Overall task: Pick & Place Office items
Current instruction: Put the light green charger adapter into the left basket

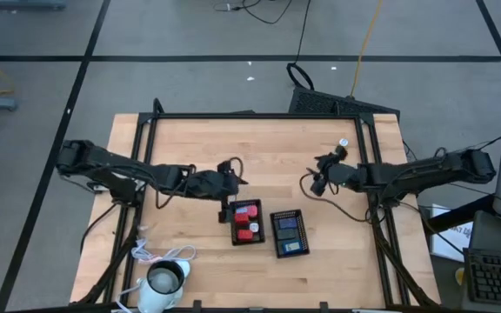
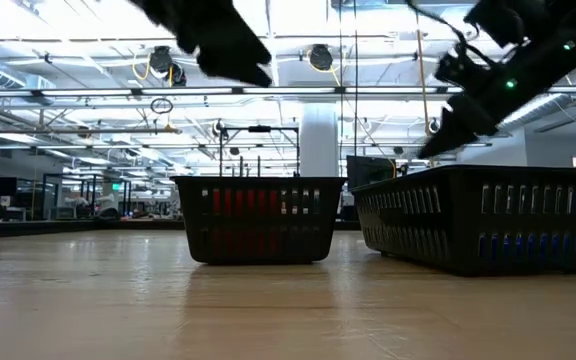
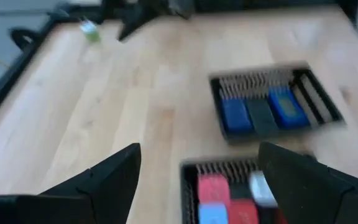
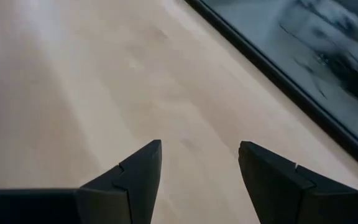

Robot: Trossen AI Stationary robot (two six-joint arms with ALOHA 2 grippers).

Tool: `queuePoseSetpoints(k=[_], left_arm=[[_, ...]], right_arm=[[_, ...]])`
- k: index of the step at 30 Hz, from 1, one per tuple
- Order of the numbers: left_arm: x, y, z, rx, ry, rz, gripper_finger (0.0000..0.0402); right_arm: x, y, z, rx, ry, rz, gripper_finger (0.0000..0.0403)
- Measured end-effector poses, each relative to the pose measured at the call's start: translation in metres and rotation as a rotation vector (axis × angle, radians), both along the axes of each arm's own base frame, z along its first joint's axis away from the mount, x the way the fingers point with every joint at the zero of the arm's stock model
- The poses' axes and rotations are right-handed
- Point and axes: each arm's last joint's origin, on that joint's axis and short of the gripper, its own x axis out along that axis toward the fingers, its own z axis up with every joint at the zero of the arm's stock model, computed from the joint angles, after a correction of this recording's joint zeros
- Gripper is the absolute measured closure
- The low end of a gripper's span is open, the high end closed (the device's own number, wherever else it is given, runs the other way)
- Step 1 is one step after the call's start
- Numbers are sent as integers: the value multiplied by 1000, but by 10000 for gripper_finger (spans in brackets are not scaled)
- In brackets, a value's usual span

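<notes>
Left tray (image 3: 241, 186): cut off by the lower edge of the left wrist view, its red blocks (image 3: 215, 186) and one light blue block (image 3: 213, 214) smeared by blur, a pale piece (image 3: 263, 190) partly behind a finger. Right tray (image 2: 488, 225): runs off the low view at 3 o'clock, contents showing only as blue glints through the slotted wall. Pieces in both trays in the high view: too small to count; the white cup-like thing (image 1: 163, 283) at 7 o'clock is clipped by the bottom edge.

Two black trays (image 1: 249, 236) (image 1: 290, 251) side by side mid-table (image 1: 277, 143); white corded cup (image 1: 163, 283) well left of them, nearer the table's front edge.
</notes>
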Motion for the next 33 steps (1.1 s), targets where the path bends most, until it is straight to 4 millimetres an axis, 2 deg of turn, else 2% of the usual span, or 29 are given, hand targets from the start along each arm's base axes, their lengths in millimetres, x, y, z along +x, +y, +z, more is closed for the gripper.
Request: queuePoseSetpoints(k=[4, 7, 12, 16, 22, 33], left_arm=[[-14, 18, -26, -63, -80, 85, 73], [-23, 28, -38, -105, -114, 139, 73], [-24, 35, -43, -131, -135, 175, 73], [-24, 35, -42, -117, -141, 167, 73], [-23, 36, -41, -108, -152, 164, 73], [-23, 36, -40, -76, -156, 144, 73]], right_arm=[[-20, -8, -7, 55, 54, -218, 200], [-33, -14, -21, 95, 74, -355, 200], [-51, -28, -50, 186, 62, -531, 200], [-64, -39, -61, 224, 32, -689, 200], [-74, -54, -68, 220, 6, -815, 200], [-89, -80, -81, 234, -77, -832, 200]])
